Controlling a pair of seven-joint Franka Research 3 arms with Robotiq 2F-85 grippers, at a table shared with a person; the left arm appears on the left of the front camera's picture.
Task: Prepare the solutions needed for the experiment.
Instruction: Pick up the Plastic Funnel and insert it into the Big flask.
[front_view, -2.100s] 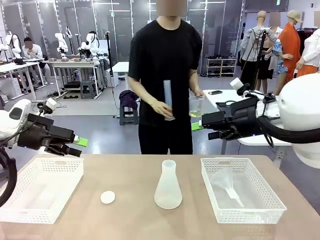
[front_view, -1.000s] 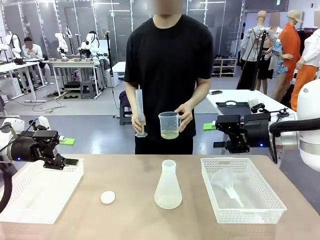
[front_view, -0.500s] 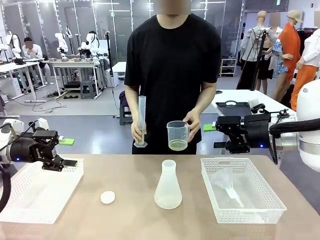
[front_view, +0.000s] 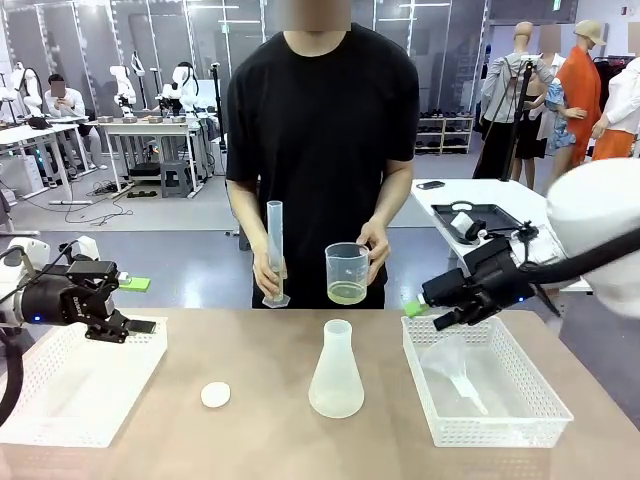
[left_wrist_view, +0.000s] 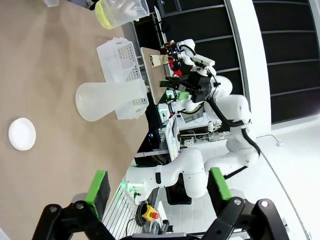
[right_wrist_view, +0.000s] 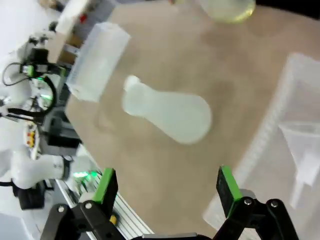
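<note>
The solutions (front_view: 347, 292) are a shallow pale yellow layer in a clear beaker (front_view: 347, 265) that the person holds in one hand above the table's far edge; they also show in both wrist views (left_wrist_view: 107, 15) (right_wrist_view: 227, 10). The person's other hand holds a tall graduated cylinder (front_view: 274, 250) upright. A frosted conical flask (front_view: 336, 375) stands upright mid-table, with a white cap (front_view: 215, 395) to its left. My left gripper (front_view: 138, 305) (left_wrist_view: 157, 186) hangs open over the left basket's far rim. My right gripper (front_view: 425, 310) (right_wrist_view: 166, 186) is open above the right basket's far left corner.
A white mesh basket (front_view: 60, 425) sits at the left of the table. Another basket (front_view: 500, 430) at the right holds a clear funnel (front_view: 455, 365). Bare tan table (front_view: 260, 440) lies in front of the flask.
The person has shifted a little left with the beaker and set the cylinder lower. My right gripper has swung down to the right basket's corner. The left arm is now still.
</note>
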